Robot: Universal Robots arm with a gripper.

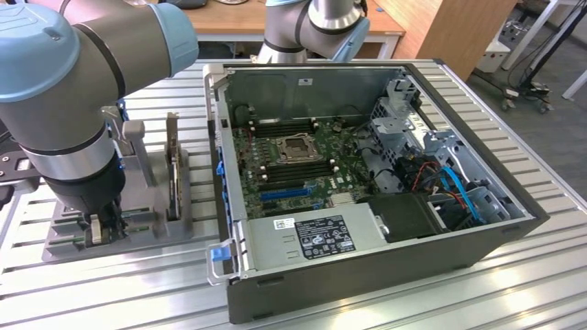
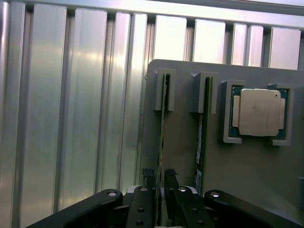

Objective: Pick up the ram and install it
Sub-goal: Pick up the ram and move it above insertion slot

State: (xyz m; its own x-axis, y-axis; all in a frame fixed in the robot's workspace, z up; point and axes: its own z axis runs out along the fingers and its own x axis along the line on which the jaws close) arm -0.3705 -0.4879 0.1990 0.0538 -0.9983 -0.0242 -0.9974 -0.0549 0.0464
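We work on a ribbed metal table (image 1: 110,289), where the open case (image 1: 477,240) takes up the exterior view's right and the arm (image 1: 82,82) reaches down at that view's left, over a grey holder (image 2: 180,133) just beside the case. The ram (image 2: 161,123) stands on edge in one of the holder's slots, its far end caught between two grey posts. The other board (image 2: 200,133) sits parallel in the neighbouring slot, and the CPU (image 2: 259,112) lies flat in its pocket beyond that. The gripper (image 2: 159,178) is down over the near end of the ram with its jaws parted, one finger on each flat face, and we see a sliver of gap on either side, so nothing is held yet. We judge the step in hand to be the grasp itself. To do it well, we want the stick centred between the pads so that both faces are met together and the thin board is not bent sideways. We also want the pads square to the board, low enough for a firm hold yet clear of the holder's floor. The neighbouring board is near, so the outer finger needs its clearance kept. Any pull should run straight along the posts, since a tilt there could bind the stick.
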